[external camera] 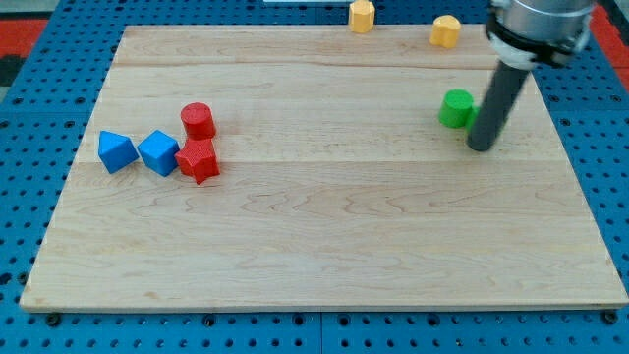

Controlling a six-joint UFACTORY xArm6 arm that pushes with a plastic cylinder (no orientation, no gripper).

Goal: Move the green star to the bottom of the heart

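A green block (455,108), its shape hard to make out, sits on the wooden board (324,246) near the view's right. My tip (481,148) rests on the board at its near side, with a green cylinder to the block's left. The rod hides the block's right edge. A yellow block (445,30), possibly the heart, sits at the board's top edge, above the green block. A second yellow block (362,16) stands further left along the top edge.
At the view's left, a red cylinder (198,120) stands above a red star-like block (198,160). Two blue blocks (117,150) (157,152) lie just left of the red star-like block. A blue pegboard (29,197) surrounds the board.
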